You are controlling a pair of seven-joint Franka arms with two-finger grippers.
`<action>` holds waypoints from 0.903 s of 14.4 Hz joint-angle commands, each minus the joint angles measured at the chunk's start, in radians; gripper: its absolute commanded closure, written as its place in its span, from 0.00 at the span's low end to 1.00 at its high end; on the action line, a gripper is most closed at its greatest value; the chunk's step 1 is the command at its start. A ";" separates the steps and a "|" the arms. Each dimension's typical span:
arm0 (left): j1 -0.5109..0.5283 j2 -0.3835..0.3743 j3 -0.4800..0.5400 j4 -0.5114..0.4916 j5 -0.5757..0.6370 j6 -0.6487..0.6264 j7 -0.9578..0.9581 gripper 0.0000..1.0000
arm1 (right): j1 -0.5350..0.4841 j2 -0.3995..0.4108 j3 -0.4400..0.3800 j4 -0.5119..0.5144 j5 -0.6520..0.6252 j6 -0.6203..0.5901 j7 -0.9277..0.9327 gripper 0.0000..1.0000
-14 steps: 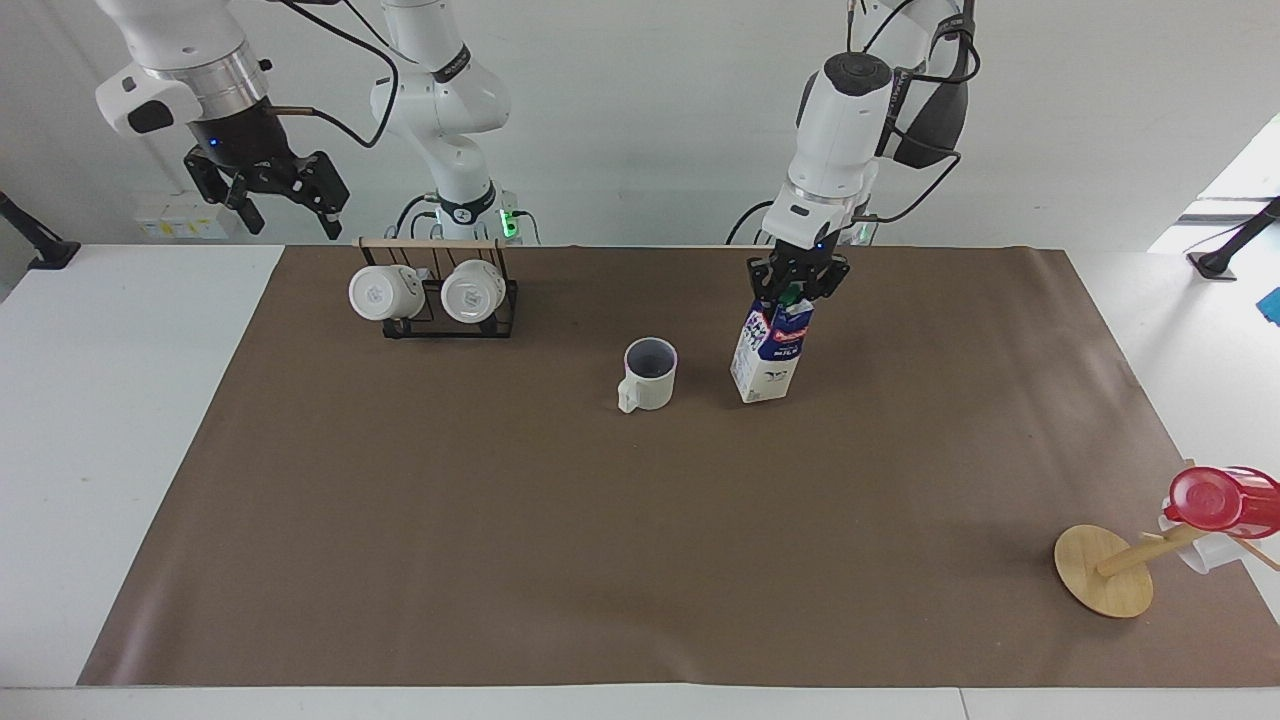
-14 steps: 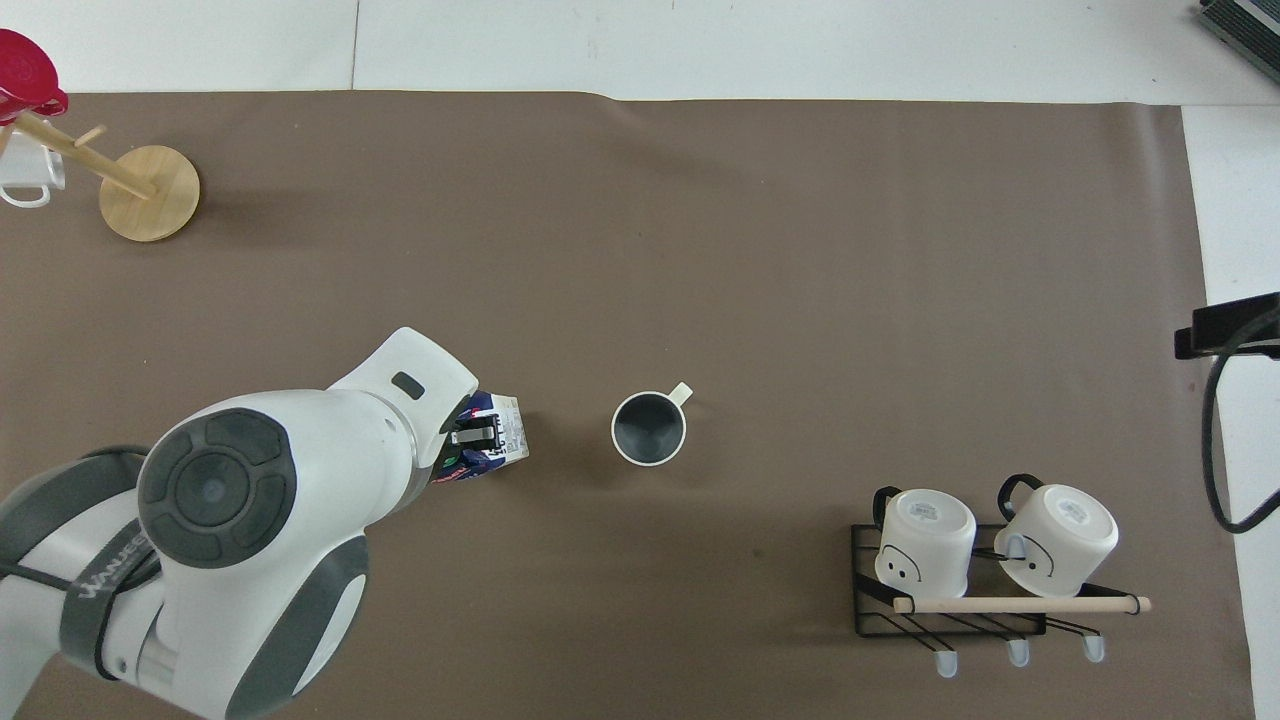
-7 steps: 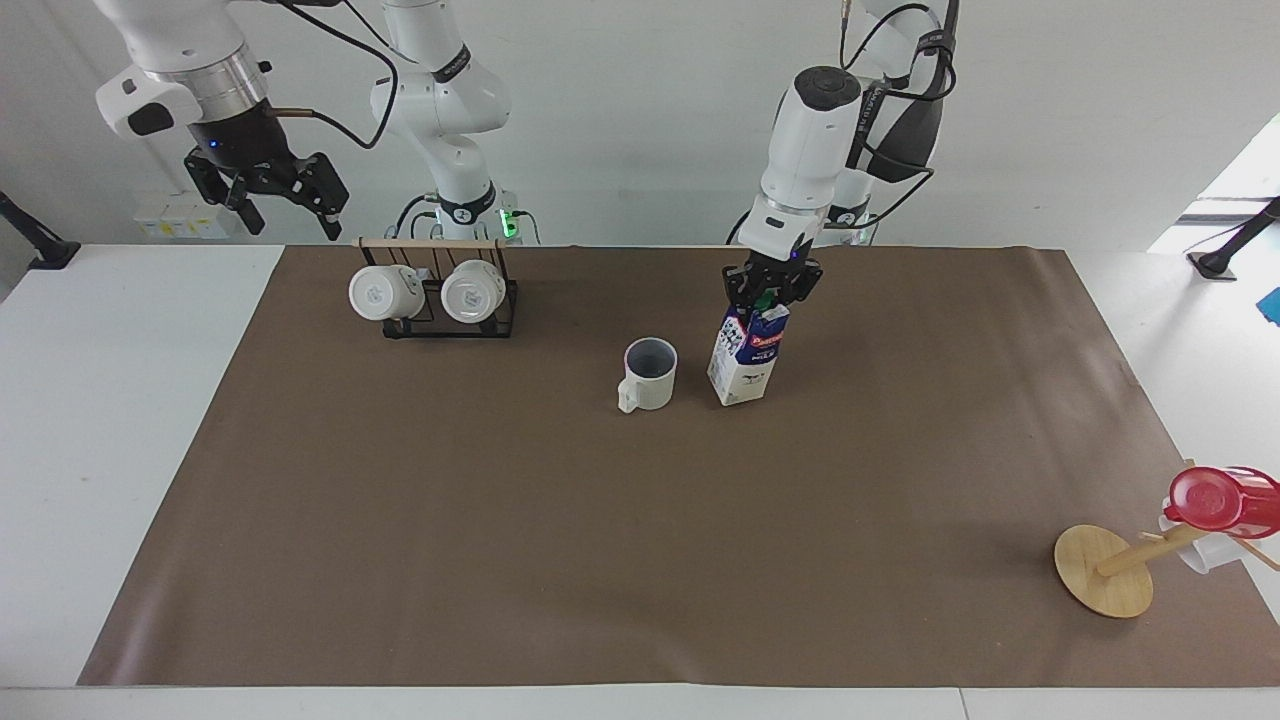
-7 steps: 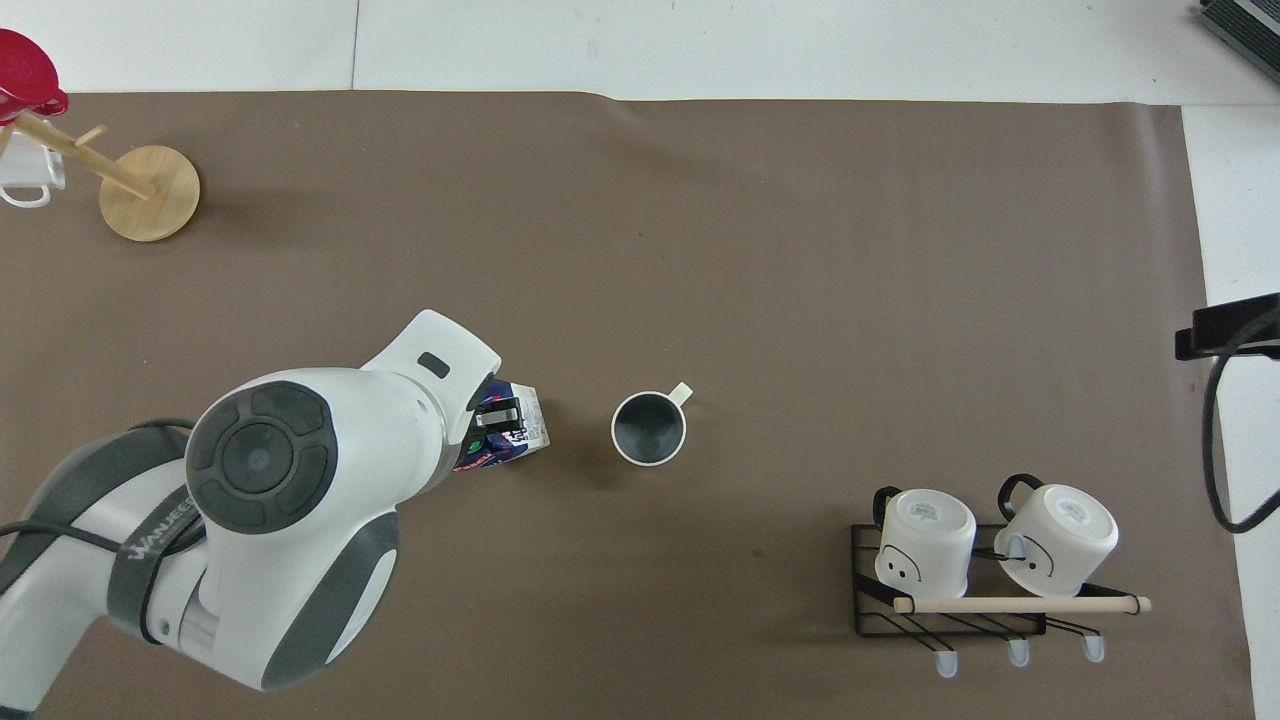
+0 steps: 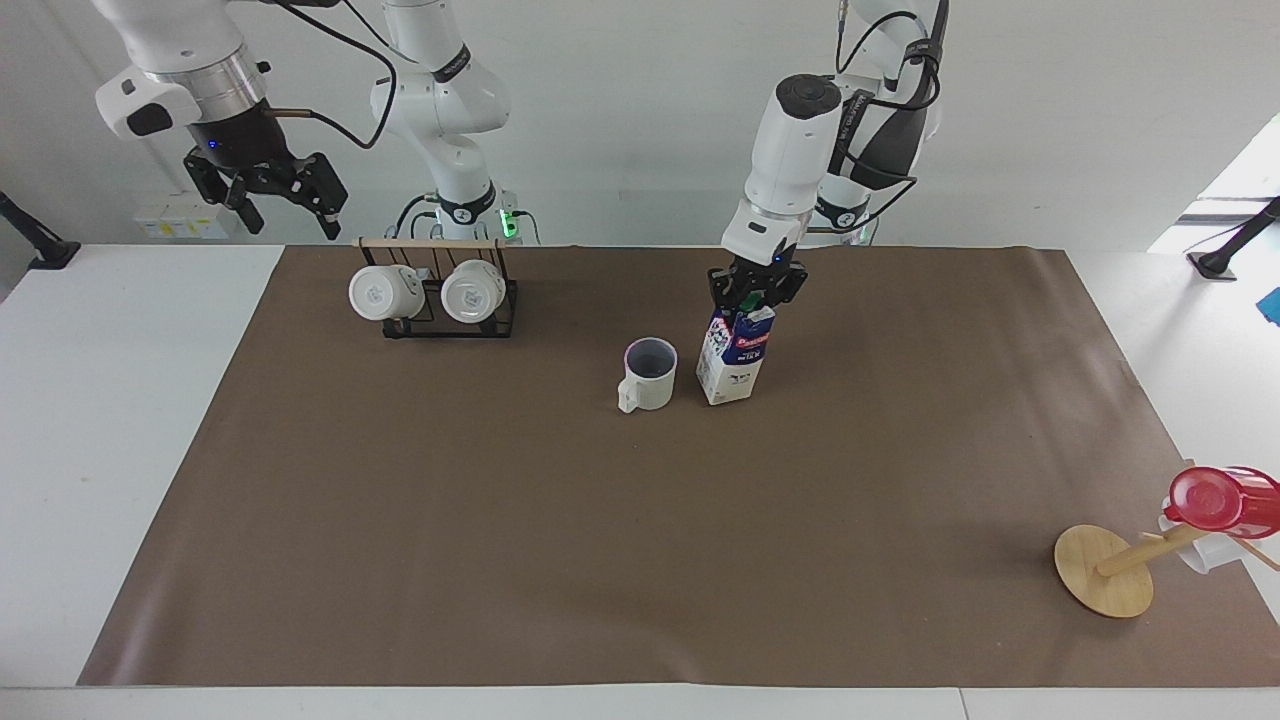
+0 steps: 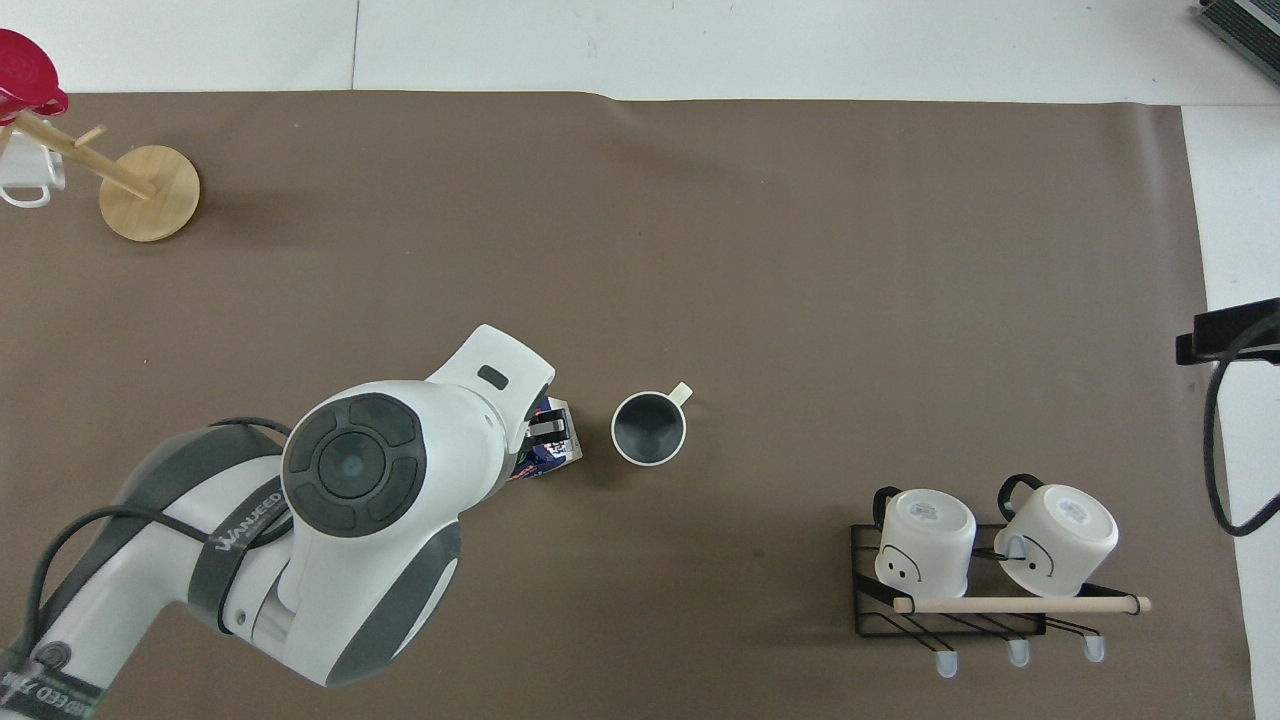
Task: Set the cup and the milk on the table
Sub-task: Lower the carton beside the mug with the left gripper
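Note:
The milk carton (image 5: 732,357), dark blue above and white below, stands tilted on the brown mat (image 5: 640,560) close beside the cup. My left gripper (image 5: 753,293) is shut on the carton's gable top; its arm hides most of the carton in the overhead view (image 6: 553,450). The cream-white cup (image 5: 648,375) stands upright on the mat, handle away from the robots, and also shows in the overhead view (image 6: 649,428). My right gripper (image 5: 290,200) hangs open and empty in the air over the table edge by the mug rack and waits.
A black wire rack (image 5: 450,300) with two white mugs lying on it stands at the right arm's end near the robots. A wooden mug tree (image 5: 1105,570) with a red cup (image 5: 1215,498) stands at the left arm's end, farthest from the robots.
My left gripper has carried the milk carton toward the right arm's end, from well apart from the cup to close beside it. The cup and the right arm have not moved.

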 commanded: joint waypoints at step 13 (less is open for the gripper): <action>-0.026 0.015 0.016 0.101 0.020 -0.065 -0.006 0.00 | 0.000 -0.016 0.005 -0.029 -0.002 -0.004 0.008 0.00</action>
